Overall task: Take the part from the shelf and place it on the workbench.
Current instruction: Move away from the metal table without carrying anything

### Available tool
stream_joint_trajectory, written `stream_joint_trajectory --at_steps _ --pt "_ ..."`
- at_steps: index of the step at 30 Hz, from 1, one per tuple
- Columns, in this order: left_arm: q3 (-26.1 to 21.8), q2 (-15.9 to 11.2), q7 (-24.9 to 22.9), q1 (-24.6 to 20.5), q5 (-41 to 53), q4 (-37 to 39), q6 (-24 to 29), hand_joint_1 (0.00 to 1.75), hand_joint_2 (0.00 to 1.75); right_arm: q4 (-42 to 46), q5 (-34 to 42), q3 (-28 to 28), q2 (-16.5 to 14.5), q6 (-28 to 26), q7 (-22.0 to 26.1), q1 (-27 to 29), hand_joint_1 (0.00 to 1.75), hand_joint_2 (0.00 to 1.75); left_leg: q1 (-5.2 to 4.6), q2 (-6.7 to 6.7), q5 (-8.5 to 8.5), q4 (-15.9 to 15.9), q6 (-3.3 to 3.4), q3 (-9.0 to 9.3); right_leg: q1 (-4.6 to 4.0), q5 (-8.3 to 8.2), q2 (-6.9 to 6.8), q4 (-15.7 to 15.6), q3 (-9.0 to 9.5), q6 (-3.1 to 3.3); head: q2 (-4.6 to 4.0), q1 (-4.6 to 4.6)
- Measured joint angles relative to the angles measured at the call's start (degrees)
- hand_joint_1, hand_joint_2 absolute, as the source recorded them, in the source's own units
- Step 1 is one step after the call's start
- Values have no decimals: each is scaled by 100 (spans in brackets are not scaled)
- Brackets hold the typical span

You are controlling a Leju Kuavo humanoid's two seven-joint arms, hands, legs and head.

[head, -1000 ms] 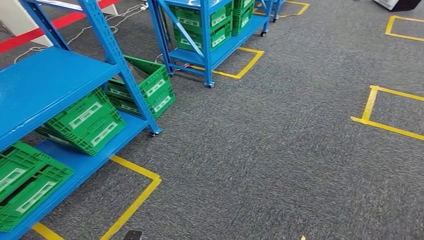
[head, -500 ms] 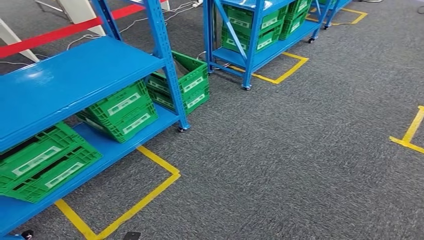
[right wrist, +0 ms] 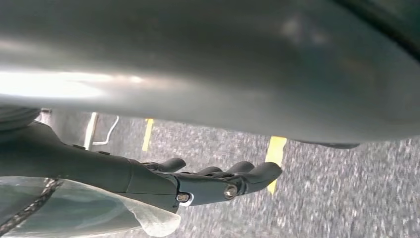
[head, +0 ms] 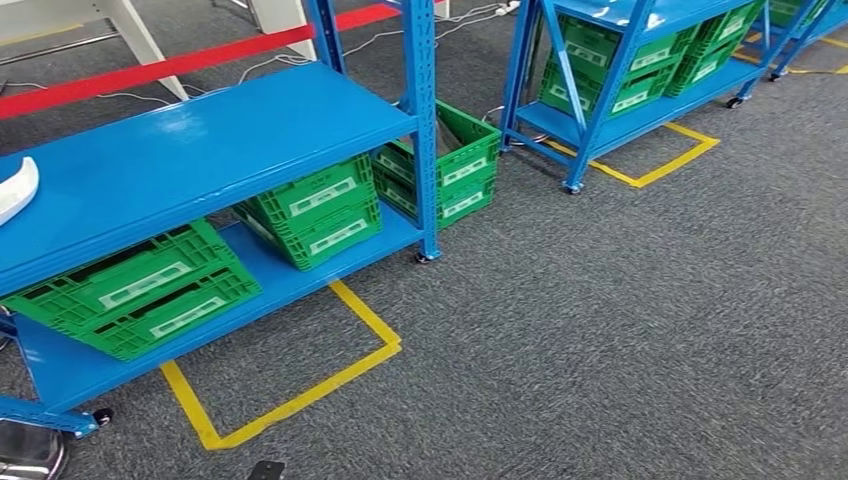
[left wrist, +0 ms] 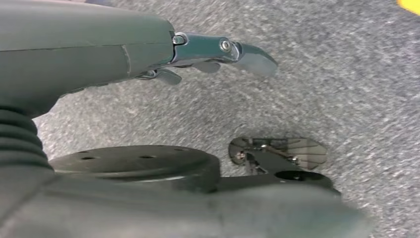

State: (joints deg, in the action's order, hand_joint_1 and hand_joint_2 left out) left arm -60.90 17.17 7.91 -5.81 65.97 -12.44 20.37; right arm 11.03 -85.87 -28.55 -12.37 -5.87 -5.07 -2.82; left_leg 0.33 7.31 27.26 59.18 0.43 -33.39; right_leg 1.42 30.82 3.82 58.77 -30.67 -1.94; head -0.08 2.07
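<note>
- Head view: blue steel shelf (head: 200,150) at the left, a second blue shelf (head: 640,60) further back to the right, both on castors on the grey carpet (head: 620,330).
- White part (head: 18,188) lies on the middle board of the near shelf, at that board's left end; only its rounded end is in frame. Neither hand touches it.
- Bottom board of the near shelf carries green crates (head: 140,290), tilted and side by side; another sits on the carpet, past the upright post.
- Second shelf holds more green crates (head: 610,70) on its lower board.
- Yellow floor tape (head: 290,400) marks a square in front of the near shelf; another yellow outline (head: 660,160) lies by the second shelf. Red tape (head: 180,62) runs behind the near shelf, with white cables beside it.
- Left wrist view adds the left hand (left wrist: 218,52): it hangs over bare carpet, fingers (left wrist: 255,57) stretched out and apart, nothing held.
- Right wrist view adds the right hand (right wrist: 218,181): fingers (right wrist: 260,173) extended, slightly curved, nothing between them. Clear plastic wrap (right wrist: 74,213) shows beside the wrist; yellow tape on the carpet beyond.
</note>
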Motion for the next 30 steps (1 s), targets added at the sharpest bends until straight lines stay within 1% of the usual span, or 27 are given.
stream_joint_trajectory --at_steps 1,2,4,6,7,8,9,10,11,12,13,14,15,16,17,18,19,20,21,22,23,24,25,26,27,28,30 --pt "-1 -3 -1 9 3 0 0 0 0 0 0 -1 -2 -1 -5 -3 0 0 -6 -72 28 41 -26 -22 2 -3 -66 -3 8 39 1 -4" --pt "-1 -5 -5 12 4 0 -2 0 0 0 -1 -2 -4 -1 -3 -3 0 0 -14 -206 110 167 -52 -81 6 -3 -143 -12 19 79 0 -22" --pt "-1 -3 -56 -2 8 0 -22 0 0 -1 -8 -2 -5 8 -3 10 0 0 -29 -547 437 778 -93 -366 -3 10 -322 -20 34 146 1 -57" --pt "-2 2 -175 -12 20 0 -61 0 0 -1 -32 -2 -4 20 -14 26 0 0 -20 -669 723 1512 -106 -718 -25 31 -511 -19 41 179 1 -68" --pt "-3 7 -241 -10 32 0 -80 0 0 -1 -50 -1 -3 29 -22 26 0 0 -17 -684 725 1665 -100 -790 -36 43 -597 -19 49 187 0 -69" --pt "-4 12 -296 -8 43 0 -93 0 0 -1 -68 -1 -3 43 -29 18 0 0 -19 -697 615 1590 -82 -751 -46 58 -672 -19 64 189 0 -70" --pt "-5 15 -338 -8 52 0 -102 0 0 -1 -85 0 -4 59 -38 8 0 0 -28 -734 416 1293 -47 -602 -58 77 -744 -20 91 185 0 -70" --pt "-5 17 -362 -10 59 0 -109 0 0 -1 -96 1 -5 71 -44 0 0 0 -55 -854 217 891 7 -399 -68 101 -811 -21 120 176 0 -70" --pt "-5 17 -374 -17 62 0 -114 0 0 -2 -104 1 -9 80 -49 -3 0 0 -99 -1018 88 521 64 -212 -87 130 -877 -19 144 156 1 -67" --pt "-5 18 -381 -25 65 0 -120 0 0 -3 -108 1 -11 84 -54 -3 0 0 -141 -1159 29 244 111 -77 -103 154 -944 -19 163 134 0 -72" --pt "-5 17 -382 -30 67 0 -129 0 0 -4 -107 1 -13 86 -54 -5 0 0 -177 -1254 41 113 142 -20 -114 171 -1010 -21 175 113 0 -71" --pt "-5 15 -381 -28 68 0 -142 0 0 -5 -100 1 -15 87 -53 -13 0 0 -196 -1246 66 76 153 -15 -126 181 -1083 -30 191 91 -1 -75" --pt "-5 13 -380 -18 69 0 -156 0 0 -4 -92 1 -14 86 -52 -26 0 0 -186 -1167 63 42 164 -9 -129 190 -1154 -47 219 71 -1 -78" --pt "-6 10 -379 -2 70 0 -169 0 0 -2 -84 1 -14 85 -49 -36 0 0 -167 -1087 47 7 176 3 -125 220 -1117 -40 232 46 -1 -67" --pt "-7 9 -377 10 71 0 -177 0 44 -1 -77 1 -14 83 -46 -42 0 0 -142 -1007 29 -28 196 19 -117 286 -985 36 207 21 -1 -62" --pt "-7 10 -374 11 73 0 -173 0 87 1 -72 1 -13 80 -43 -42 0 0 -115 -926 11 -60 215 35 -104 403 -797 234 114 -2 0 -49" --pt "-8 11 -371 6 76 0 -164 0 131 2 -68 1 -13 77 -40 -34 0 0 -99 -850 3 -72 228 39 -87 558 -584 551 -54 -18 1 -39" --pt "-8 12 -367 -2 78 0 -151 0 175 1 -62 1 -13 73 -38 -25 0 0 -92 -770 2 -72 241 37 -76 718 -459 943 -268 -30 0 -35" --pt "-8 13 -362 -6 79 0 -137 0 175 1 -55 0 -12 64 -38 -16 0 0 -90 -686 5 -72 245 38 -72 825 -411 1298 -478 -41 0 -33" --pt "-8 14 -358 -3 79 0 -127 0 175 1 -50 -1 -10 46 -39 -9 0 0 -90 -607 8 -71 247 45 -72 825 -397 1497 -624 -49 0 -35" --pt "-9 14 -355 2 76 0 -116 0 175 2 -48 -1 -9 19 -47 -6 0 0 -89 -530 13 -70 245 57 -71 706 -392 1487 -674 -52 -1 -34" --pt "-9 14 -352 5 74 0 -110 0 175 2 -46 -1 -7 -15 -60 -8 0 0 -86 -463 22 -68 237 76 -69 479 -384 1243 -609 -51 -1 -35" --pt "-10 16 -348 8 72 0 -104 0 175 3 -45 0 -7 -50 -79 -11 0 0 -84 -409 35 -66 221 95 -65 224 -368 854 -471 -45 0 -35" --pt "-10 18 -342 9 70 0 -99 0 175 2 -43 1 -7 -77 -98 -15 0 0 -91 -366 52 -54 197 108 -64 44 -340 484 -326 -39 0 -30" --pt "-10 18 -338 10 68 0 -95 0 175 1 -38 1 -8 -108 -121 -20 0 0 -98 -336 66 -40 171 107 -65 -60 -310 202 -202 -19 0 -29" --pt "-10 17 -336 14 67 0 -88 0 175 1 -34 1 -8 -143 -152 -22 0 0 -104 -318 72 -30 143 97 -70 -82 -284 55 -135 7 1 -29" --pt "-10 12 -340 20 63 0 -72 0 175 1 -21 -1 -8 -217 -255 -23 0 0 -101 -301 67 -21 97 78 -81 -69 -265 10 -98 77 0 -34"
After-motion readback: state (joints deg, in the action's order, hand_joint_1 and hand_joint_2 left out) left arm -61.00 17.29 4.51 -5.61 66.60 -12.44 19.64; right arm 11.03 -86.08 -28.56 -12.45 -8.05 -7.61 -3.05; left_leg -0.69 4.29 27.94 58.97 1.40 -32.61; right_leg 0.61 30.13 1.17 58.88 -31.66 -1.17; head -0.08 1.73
